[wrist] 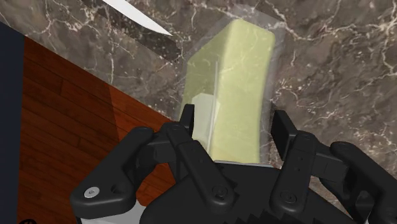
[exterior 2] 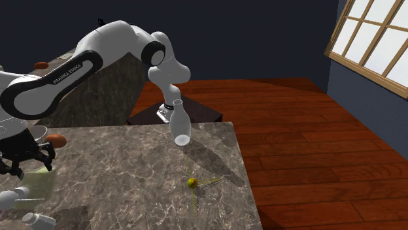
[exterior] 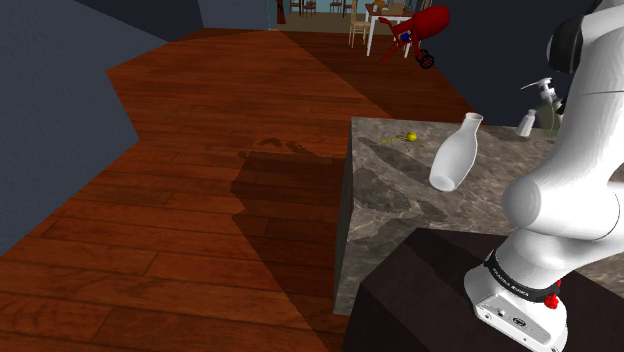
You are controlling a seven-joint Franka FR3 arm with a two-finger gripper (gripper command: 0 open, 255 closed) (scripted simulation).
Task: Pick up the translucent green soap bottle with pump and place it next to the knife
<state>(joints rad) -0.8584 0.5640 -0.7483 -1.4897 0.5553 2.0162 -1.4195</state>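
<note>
**Gripper state.** The gripper [wrist: 232, 119] is closed to a medium width on the soap bottle [wrist: 238, 83]. One black finger presses each long side of the pale green, translucent body. The grip sits at the near end, beside a white part that is probably the pump. Most of the body projects beyond the fingertips.

**Location of the task object.** In the second exterior view, the bottle is in the gripper at the lower left of the frame, over the marble tabletop [exterior 2: 131, 170]. It cannot be determined whether its base touches the surface. The knife [wrist: 140, 18] shows as a pale pointed blade lying just past the bottle's far end, close to the tabletop edge. The wooden floor [wrist: 57, 127] lies beyond that edge.

**Assessment.** The grasp appears made. Transfer and placement are not yet done.

**Hazards.**
- Slip or pivot: the walls look smooth and the hold is at one end, so a fast swing can rotate the bottle between the fingers.
- Contact with the blade: lowering too near can set the base on the blade. The bottle then tilts and topples on release.
- Edge loss: the knife lies near the edge, so overshooting toward the floor side can push either item off.
- Collision: a white container [exterior 2: 16, 197] lies just below the gripper in the second exterior view. A low sweep can knock it.
- The white vase [exterior 2: 180, 124] at the frame's centre is well apart and presents little risk.
</note>
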